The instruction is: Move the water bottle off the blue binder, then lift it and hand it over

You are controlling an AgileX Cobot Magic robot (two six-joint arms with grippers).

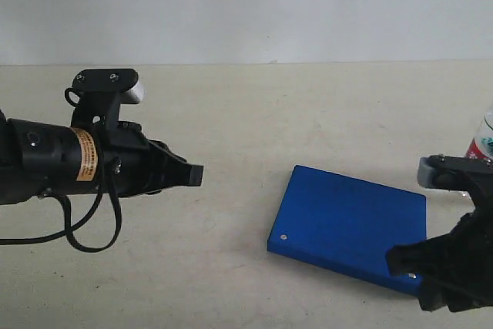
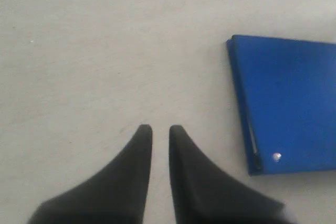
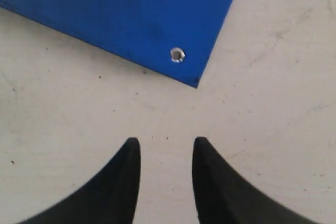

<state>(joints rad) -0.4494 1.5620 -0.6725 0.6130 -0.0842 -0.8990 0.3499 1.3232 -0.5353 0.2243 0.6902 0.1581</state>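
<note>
The blue binder (image 1: pixel 347 221) lies flat on the table with nothing on top of it. At the far right edge only part of the water bottle (image 1: pixel 484 140) shows: its red-and-white label, standing on the table beyond the binder. My right gripper (image 1: pixel 412 279) hovers low over the binder's near right corner, open and empty; in the right wrist view (image 3: pixel 166 141) the binder (image 3: pixel 121 9) corner lies just ahead of the tips. My left gripper (image 1: pixel 192 175) hangs left of the binder, its fingers almost together with nothing between them (image 2: pixel 160 128); the binder (image 2: pixel 294 103) lies off to one side.
The pale tabletop (image 1: pixel 231 113) runs back to a white wall (image 1: pixel 246 5). A black cable loop (image 1: pixel 92 229) hangs under the left arm. Silver rivets (image 3: pixel 177 54) mark the binder's corners.
</note>
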